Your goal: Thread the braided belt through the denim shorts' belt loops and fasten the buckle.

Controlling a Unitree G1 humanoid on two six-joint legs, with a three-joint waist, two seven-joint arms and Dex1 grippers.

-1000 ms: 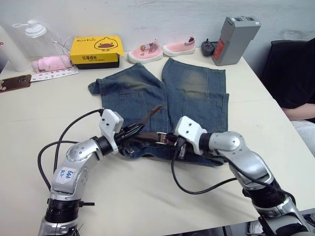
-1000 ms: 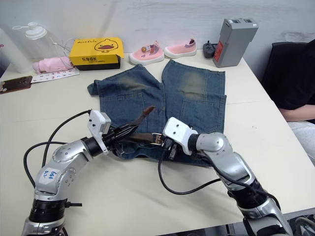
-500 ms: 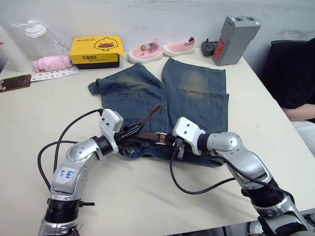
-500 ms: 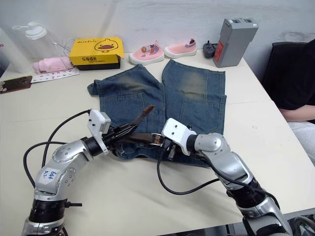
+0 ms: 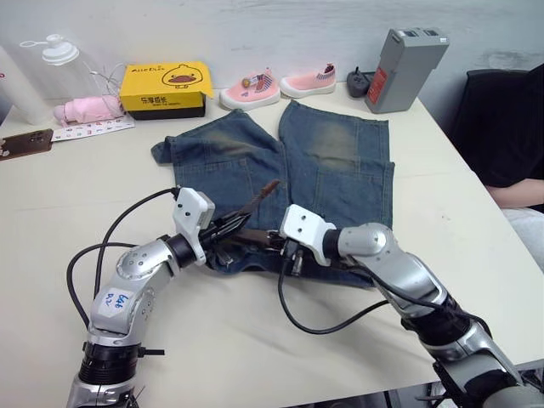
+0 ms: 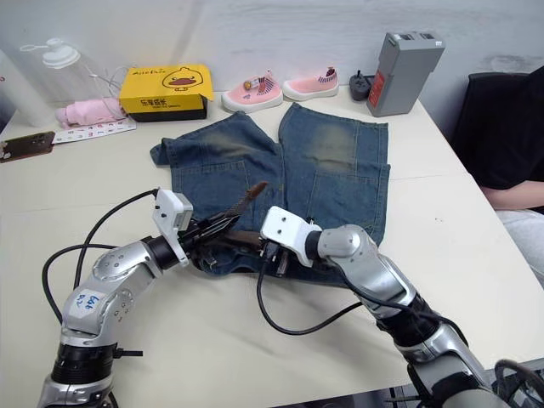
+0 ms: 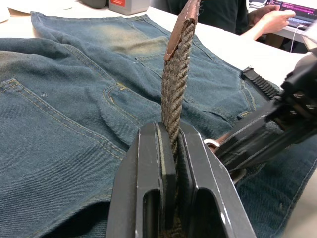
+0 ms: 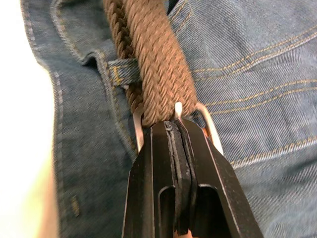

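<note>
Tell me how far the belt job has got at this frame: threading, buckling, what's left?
Done: the braided belt lies along the denim shorts' waistband and passes under a belt loop.
In hand: the left pincer is shut on the strap near its tan tip; the right pincer is shut at the buckle, strap running through the frame.
Left: seating the prong; whether it has caught cannot be seen.

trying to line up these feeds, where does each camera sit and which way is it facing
Left eye and right eye views: on the head, looking forward and down over both arms at the denim shorts on the table.
Left wrist view: on the left wrist, looking along the left gripper, shut on the braided belt.
Right wrist view: on the right wrist, looking along the right gripper, fingers shut at the buckle, near a belt loop.
Shared: the belt and shorts appear in all four.
</note>
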